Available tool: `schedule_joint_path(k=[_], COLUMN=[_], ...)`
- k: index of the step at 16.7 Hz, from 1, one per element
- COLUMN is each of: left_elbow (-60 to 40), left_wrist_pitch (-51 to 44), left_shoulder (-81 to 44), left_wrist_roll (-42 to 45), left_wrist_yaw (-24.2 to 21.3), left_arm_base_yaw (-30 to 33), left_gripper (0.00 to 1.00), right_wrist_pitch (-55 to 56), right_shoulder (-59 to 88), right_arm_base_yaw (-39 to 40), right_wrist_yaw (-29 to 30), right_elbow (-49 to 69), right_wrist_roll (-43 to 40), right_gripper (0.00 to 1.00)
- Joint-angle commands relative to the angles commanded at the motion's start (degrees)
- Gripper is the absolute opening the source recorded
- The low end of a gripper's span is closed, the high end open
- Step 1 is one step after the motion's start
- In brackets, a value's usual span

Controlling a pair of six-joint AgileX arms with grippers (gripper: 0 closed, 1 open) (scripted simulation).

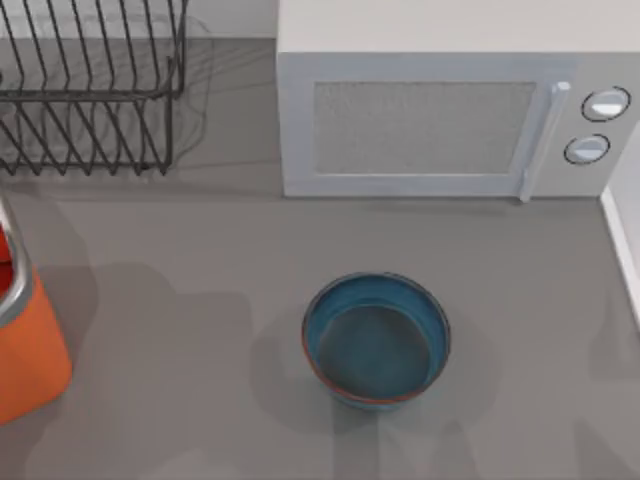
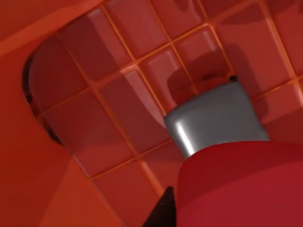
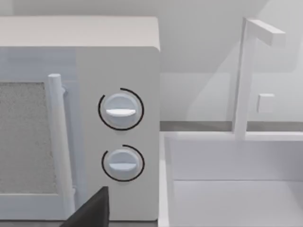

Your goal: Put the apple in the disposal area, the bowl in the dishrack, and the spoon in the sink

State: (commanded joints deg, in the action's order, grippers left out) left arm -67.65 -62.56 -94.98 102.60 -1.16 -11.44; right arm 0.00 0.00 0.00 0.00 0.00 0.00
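Note:
My left gripper (image 2: 203,156) hangs inside the orange disposal area (image 1: 25,350), over its red gridded floor (image 2: 118,109). It is shut on the red apple (image 2: 246,184), which sits close under the wrist camera beside a grey finger (image 2: 218,118). The teal-blue bowl (image 1: 375,340) stands upright on the grey counter in the middle, free of both arms. At the back left stands the black wire dishrack (image 1: 90,90). The white sink (image 3: 227,189) lies to the right of the microwave. The spoon is out of view. My right gripper (image 3: 90,213) is parked facing the microwave.
A white microwave (image 1: 440,110) with two knobs (image 3: 120,111) fills the back centre and right. A white tap (image 3: 244,75) rises behind the sink. The sink's rim (image 1: 622,240) runs along the counter's right side. Bare counter surrounds the bowl.

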Motion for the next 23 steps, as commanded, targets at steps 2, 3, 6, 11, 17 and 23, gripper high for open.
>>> schedule_joint_path(k=[2,3,6,11,17,23], left_elbow=[0.00,0.00,0.00,0.00,0.00,2.35], left_wrist_pitch=[0.00,0.00,0.00,0.00,0.00,2.44], left_shoulder=[0.00,0.00,0.00,0.00,0.00,3.58], left_wrist_roll=[0.00,0.00,0.00,0.00,0.00,-2.79], left_wrist_yaw=[0.00,0.00,0.00,0.00,0.00,-0.22], left_arm_base_yaw=[0.00,0.00,0.00,0.00,0.00,0.67], left_gripper=[0.38,0.45,0.68,1.00,1.00,1.00], right_wrist_pitch=[0.00,0.00,0.00,0.00,0.00,0.00], right_shoulder=[0.00,0.00,0.00,0.00,0.00,0.00], right_arm_base_yaw=[0.00,0.00,0.00,0.00,0.00,0.00], right_wrist_yaw=[0.00,0.00,0.00,0.00,0.00,0.00], right_elbow=[0.00,0.00,0.00,0.00,0.00,0.00], right_wrist_roll=[0.00,0.00,0.00,0.00,0.00,0.00], right_gripper=[1.00,1.00,1.00,1.00,1.00,1.00])
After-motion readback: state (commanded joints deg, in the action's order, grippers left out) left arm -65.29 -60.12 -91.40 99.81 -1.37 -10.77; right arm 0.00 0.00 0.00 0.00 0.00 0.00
